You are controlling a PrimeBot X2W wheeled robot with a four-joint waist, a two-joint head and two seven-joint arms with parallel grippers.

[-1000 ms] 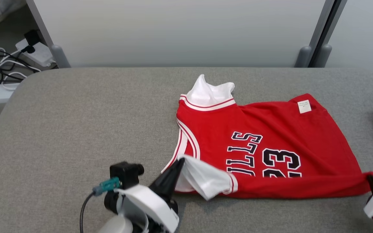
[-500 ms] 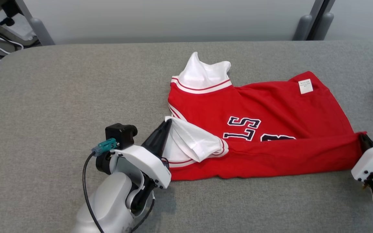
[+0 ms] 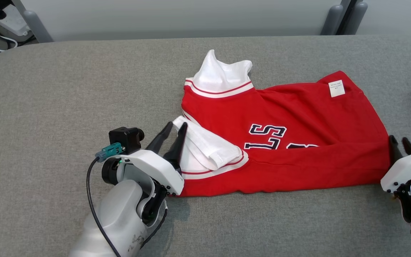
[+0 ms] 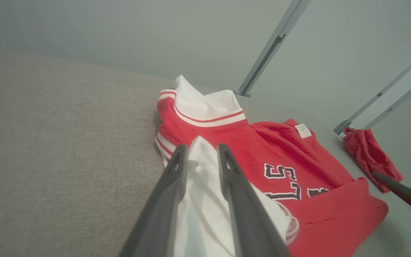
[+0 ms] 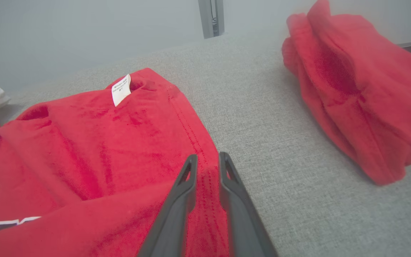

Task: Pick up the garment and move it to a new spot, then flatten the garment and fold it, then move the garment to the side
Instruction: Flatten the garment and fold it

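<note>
Item: red jersey (image 3: 284, 142), lying mid-desk (image 3: 66, 89), near half doubled up over its lettering.

Change noted: a moment back both claws were pinched shut on the near edge. Now the left claw (image 3: 177, 125) stands parted, with the white sleeve loose between its fingers. The right claw (image 3: 397, 139) is parted likewise at the red hem (first fold laid and let go, I'd judge).

Obscured: the number under the fold; whether cloth touches either finger; a second red garment (image 5: 355, 82), cut off at the desk's right.
</note>
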